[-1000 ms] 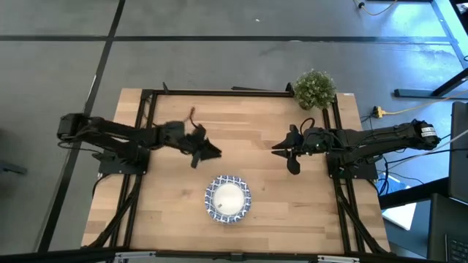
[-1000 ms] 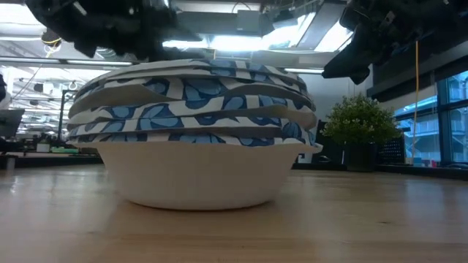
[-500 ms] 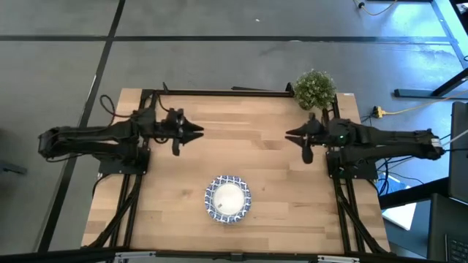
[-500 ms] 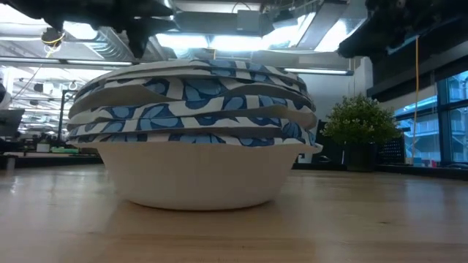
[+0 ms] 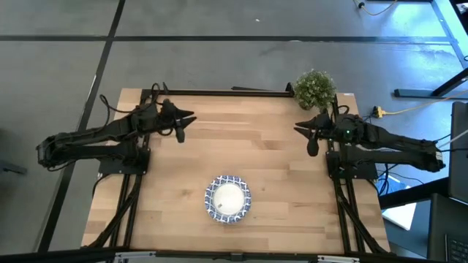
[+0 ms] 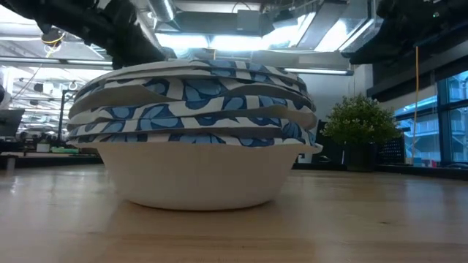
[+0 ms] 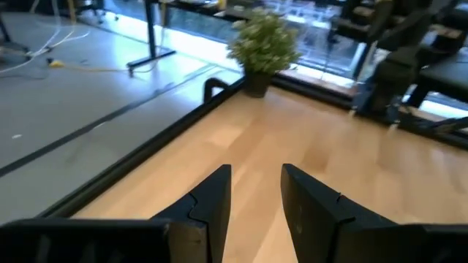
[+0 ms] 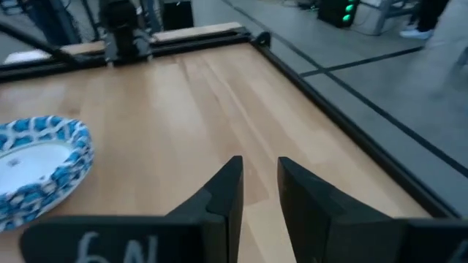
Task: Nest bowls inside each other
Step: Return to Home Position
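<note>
Several blue-and-white rimmed bowls [image 5: 228, 199] sit nested in one stack near the table's near edge, at its middle. In the low view the stack [image 6: 197, 139] rests by the bottom bowl's white base on the wood, and the rims lie slightly askew. The right wrist view catches the stack's edge [image 8: 36, 164]. My left gripper [image 5: 189, 117] hovers over the far left of the table, open and holding nothing. My right gripper [image 5: 300, 129] hovers over the far right, open and holding nothing. Both are well away from the bowls.
A small green potted plant [image 5: 315, 88] stands at the table's far right corner, close to my right arm, and also shows in the left wrist view [image 7: 265, 40]. A black frame rail [image 5: 219, 92] runs along the far edge. Bare wood lies between the grippers and the stack.
Both arms have drawn back from the middle of the table. My left gripper moved toward the far left edge, and my right gripper moved toward the far right edge. Both have risen a little. The stack of bowls stayed where it was.
</note>
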Robot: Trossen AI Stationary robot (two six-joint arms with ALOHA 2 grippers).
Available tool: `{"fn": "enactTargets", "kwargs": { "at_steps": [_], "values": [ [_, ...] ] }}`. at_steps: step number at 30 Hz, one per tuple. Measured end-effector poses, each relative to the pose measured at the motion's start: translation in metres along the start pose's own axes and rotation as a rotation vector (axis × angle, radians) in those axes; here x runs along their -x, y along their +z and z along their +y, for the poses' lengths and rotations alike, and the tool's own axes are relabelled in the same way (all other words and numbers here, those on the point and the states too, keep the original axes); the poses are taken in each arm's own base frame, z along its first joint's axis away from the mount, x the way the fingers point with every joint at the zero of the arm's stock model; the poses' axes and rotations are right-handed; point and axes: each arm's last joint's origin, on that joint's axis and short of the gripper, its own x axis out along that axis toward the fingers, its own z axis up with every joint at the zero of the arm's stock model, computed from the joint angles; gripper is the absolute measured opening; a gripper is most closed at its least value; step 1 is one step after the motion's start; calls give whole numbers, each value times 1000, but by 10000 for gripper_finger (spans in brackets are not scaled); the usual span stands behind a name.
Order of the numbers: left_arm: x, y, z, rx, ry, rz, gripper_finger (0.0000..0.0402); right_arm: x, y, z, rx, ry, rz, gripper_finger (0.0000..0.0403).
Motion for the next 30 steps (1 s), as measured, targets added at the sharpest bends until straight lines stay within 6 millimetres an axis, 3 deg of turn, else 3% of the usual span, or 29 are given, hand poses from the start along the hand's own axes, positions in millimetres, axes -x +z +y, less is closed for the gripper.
{"fn": "enactTargets", "kwargs": {
  "at_steps": [7,16,30],
  "values": [
    [6,-2,13,8,66,34,115,14,-13,-11,-51,-69,-79,87],
    [28,-5,24,21,131,7,115,26,-34,-17,-120,-107,-168,87],
    [40,-50,40,77,232,-36,115,4,-63,-19,-179,-119,-210,87]
  ]
}}
